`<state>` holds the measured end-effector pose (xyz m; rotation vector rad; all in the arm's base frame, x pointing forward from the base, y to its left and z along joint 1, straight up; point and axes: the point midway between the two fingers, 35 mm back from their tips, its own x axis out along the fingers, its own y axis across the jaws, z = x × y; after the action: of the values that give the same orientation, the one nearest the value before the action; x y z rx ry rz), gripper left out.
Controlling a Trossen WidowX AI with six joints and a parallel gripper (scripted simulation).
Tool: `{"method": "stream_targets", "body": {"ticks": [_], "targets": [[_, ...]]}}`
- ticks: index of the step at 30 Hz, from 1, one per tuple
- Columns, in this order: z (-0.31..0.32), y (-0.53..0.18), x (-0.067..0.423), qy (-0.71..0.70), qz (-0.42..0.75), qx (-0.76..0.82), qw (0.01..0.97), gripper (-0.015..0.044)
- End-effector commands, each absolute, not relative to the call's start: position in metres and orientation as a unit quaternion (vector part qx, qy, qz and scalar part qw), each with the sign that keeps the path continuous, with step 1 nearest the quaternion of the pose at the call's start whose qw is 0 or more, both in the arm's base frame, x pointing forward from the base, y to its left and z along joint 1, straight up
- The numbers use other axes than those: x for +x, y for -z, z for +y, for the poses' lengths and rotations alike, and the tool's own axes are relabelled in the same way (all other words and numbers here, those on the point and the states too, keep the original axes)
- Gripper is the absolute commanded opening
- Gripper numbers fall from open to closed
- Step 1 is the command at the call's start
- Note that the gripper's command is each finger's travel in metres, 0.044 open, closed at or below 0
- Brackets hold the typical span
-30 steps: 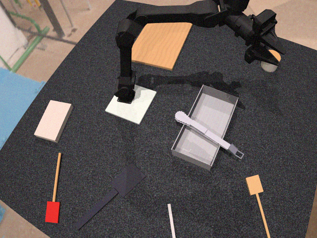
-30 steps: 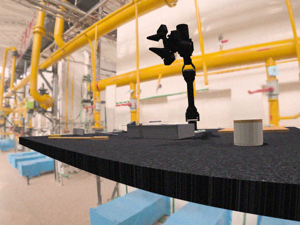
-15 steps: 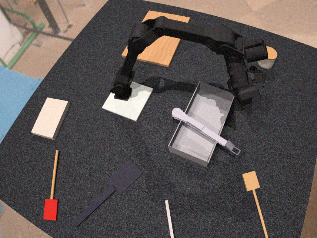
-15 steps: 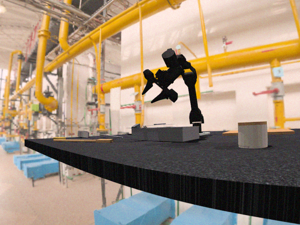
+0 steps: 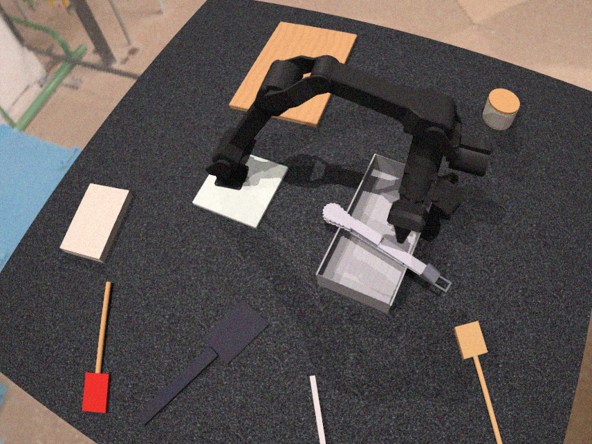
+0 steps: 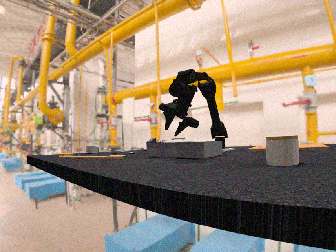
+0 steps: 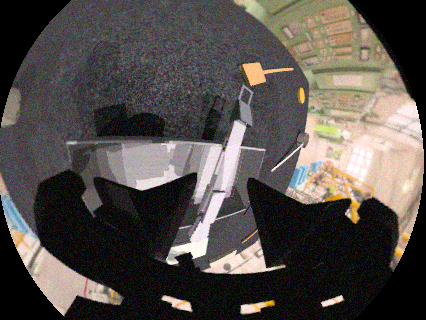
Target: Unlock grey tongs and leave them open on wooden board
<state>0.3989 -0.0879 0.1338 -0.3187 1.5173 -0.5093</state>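
The grey tongs [image 5: 413, 261] [image 6: 173, 139] [image 7: 230, 150] lie shut across the grey roasting tin [image 5: 356, 292] [image 6: 184, 149] [image 7: 127, 163], with the scalloped tips past its left rim and the hinge loop past its right rim. My gripper [image 5: 413, 234] [image 6: 172, 130] [image 7: 222, 179] is open and points down. It hangs a short way above the middle of the tongs with one finger on each side, and touches nothing. The wooden board [image 5: 296, 52] [image 6: 312, 147] lies at the far side of the table, partly behind my arm.
A grey jar with a cork lid [image 5: 500, 108] [image 6: 282, 150] stands right of the tin. The arm's white base plate [image 5: 238, 200] lies left of it. A pale block [image 5: 95, 222], a red spatula [image 5: 95, 391], a dark spatula [image 5: 215, 344], a wooden spatula [image 5: 471, 339] and a white stick [image 5: 316, 406] lie nearer the front.
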Motion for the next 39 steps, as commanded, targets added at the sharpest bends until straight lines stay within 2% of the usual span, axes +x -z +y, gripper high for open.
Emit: {"method": "stream_targets", "body": {"ticks": [1, 39], "targets": [[-0.092, -0.134, 0.395, 0.230, 0.678, -0.137, 0.684, 0.0260], [-0.117, -0.093, 0.396, 0.231, 0.678, -0.138, 0.684, 0.0260]]}}
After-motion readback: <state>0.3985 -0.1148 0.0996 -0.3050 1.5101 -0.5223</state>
